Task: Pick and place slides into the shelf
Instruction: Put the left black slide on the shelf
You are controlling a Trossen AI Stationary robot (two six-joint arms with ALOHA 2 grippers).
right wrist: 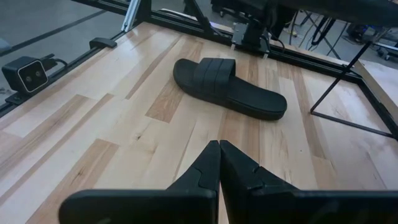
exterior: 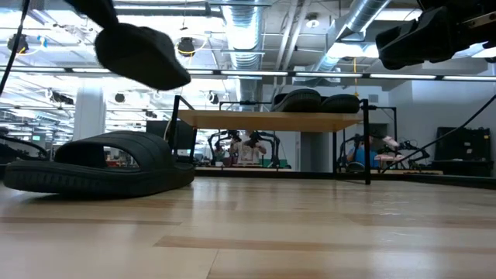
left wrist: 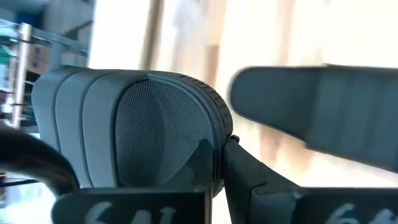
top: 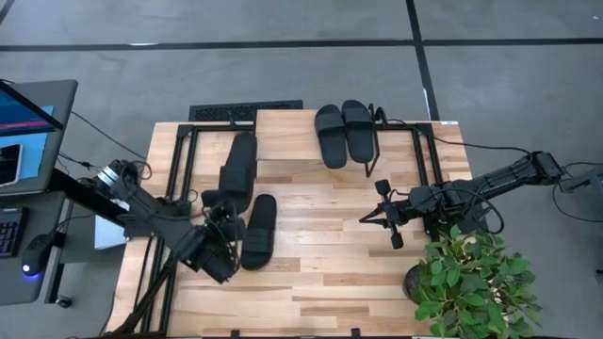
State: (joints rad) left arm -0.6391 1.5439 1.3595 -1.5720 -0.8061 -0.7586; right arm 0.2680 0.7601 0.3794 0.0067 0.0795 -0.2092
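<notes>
- Holding one black slide [top: 238,168] in my left gripper [top: 215,209], I have it lifted above the bench [top: 320,282]; the low view shows it hanging in the air, clear of the wood.
- In my left wrist view the textured sole of that slide [left wrist: 143,130] fills the space right at my closed fingers [left wrist: 249,180], which clamp its edge.
- A second slide [top: 259,231] lies flat on the bench just beside my left gripper, strap up; my right wrist view shows it lying on the planks [right wrist: 227,87], well apart from my right gripper.
- Two more slides [top: 344,132] sit side by side on the light wood top of the shelf [top: 283,137], touching each other; the low view shows them as a pair on top of the shelf [exterior: 271,120].
- My right gripper [top: 377,218] hovers over the bare bench on the right side, near a potted green plant [top: 476,282]; its fingers [right wrist: 208,165] are pressed together with nothing between them.
- White marks show on the blurred lower part of my left wrist view, but I cannot read them as any writing; I see no legible brand or label on the slides or the shelf.
- A screen [top: 24,127] glows off the bench at the left edge.
</notes>
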